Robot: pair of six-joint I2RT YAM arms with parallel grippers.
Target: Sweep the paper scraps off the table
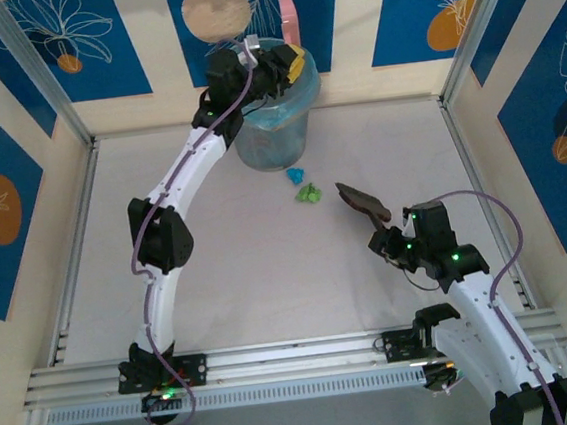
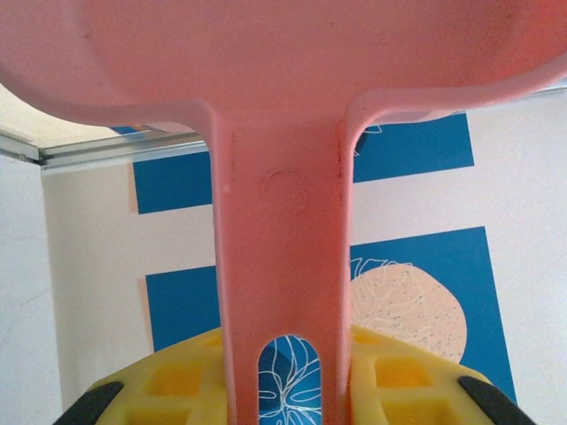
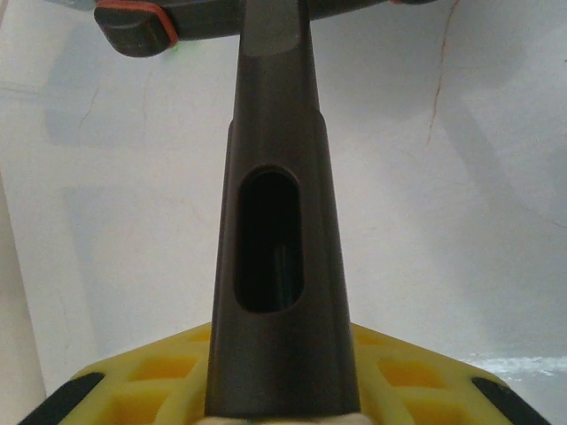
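The aluminium rail (image 1: 297, 357) at the near edge of the table (image 1: 250, 286) is carrying both arm bases. On the near right, the right gripper (image 1: 381, 231) is clamping the handle of a dark brush (image 1: 361, 200), with the brush head pointing away from the base toward the table centre. In the right wrist view, the yellow fingers (image 3: 151, 376) are pressing against both sides of the brush handle (image 3: 282, 221), and a slot is showing in the handle just beyond the grip. Beyond the brush head, and apart from it, two paper scraps (image 1: 309, 193) are lying on the table: a green scrap (image 1: 308, 194), and a cyan scrap (image 1: 294, 175) just beside it on the far side. Both are resting near the foot of a translucent blue bin (image 1: 274, 138), which is standing at the far edge of the table against the patterned wall (image 1: 107, 49). The left arm is reaching across the table to the rim of the bin, and the left gripper (image 1: 290, 66) is hanging over its opening. This gripper is closed on the handle of a pink dustpan (image 1: 288, 16), which is standing nearly upright above the bin. In the left wrist view, the yellow fingers (image 2: 168, 381) are squeezing the dustpan handle (image 2: 283, 248) from both sides.
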